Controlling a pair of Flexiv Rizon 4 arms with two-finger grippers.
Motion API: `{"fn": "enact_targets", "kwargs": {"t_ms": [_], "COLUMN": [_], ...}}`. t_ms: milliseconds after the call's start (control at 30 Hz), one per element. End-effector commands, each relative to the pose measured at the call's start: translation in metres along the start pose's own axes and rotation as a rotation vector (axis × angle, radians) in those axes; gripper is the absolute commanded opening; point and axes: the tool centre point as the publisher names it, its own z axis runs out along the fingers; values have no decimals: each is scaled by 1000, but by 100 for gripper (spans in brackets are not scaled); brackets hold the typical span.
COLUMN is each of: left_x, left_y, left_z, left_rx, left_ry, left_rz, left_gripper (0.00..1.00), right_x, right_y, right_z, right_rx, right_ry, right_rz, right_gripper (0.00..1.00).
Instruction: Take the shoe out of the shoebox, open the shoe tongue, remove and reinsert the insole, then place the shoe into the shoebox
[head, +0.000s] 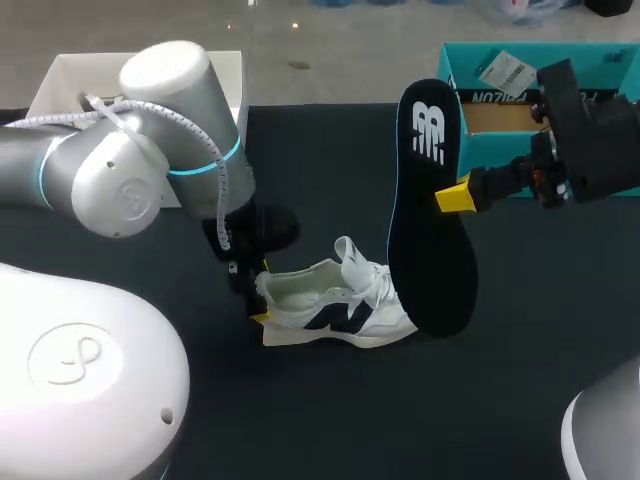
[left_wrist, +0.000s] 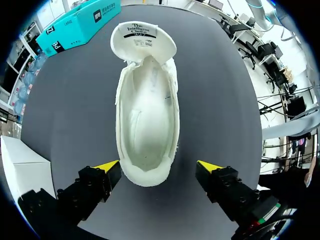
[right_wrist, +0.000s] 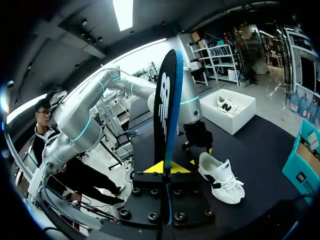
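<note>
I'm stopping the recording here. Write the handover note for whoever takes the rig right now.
Left gripper: jaws open, one on each side of the shoe's heel, not clamping it.
Right gripper: shut on the insole, held upright off the table.
The shoe lies on the table, tongue folded forward, no insole inside. The teal shoebox sits open at the far right, with a white box at the far left.
Done: shoe out, tongue open, insole removed.
Left: reinsert the insole, then put the shoe into the shoebox.
</note>
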Motion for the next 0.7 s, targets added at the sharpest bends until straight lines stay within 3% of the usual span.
{"fn": "enact_targets", "kwargs": {"t_ms": [33, 700], "left_x": [3, 16], "left_y": [-2, 4], "left_z": [-8, -20], "left_rx": [-95, -122], "left_ry": [-7, -65], "left_rz": [8, 31], "left_gripper": [100, 100], "right_x": [-2, -2], "right_y": [3, 3], "right_z": [4, 4], "right_rx": [5, 5], "right_ry": [2, 2], "right_rz": [2, 2], "right_gripper": [0, 0]}}
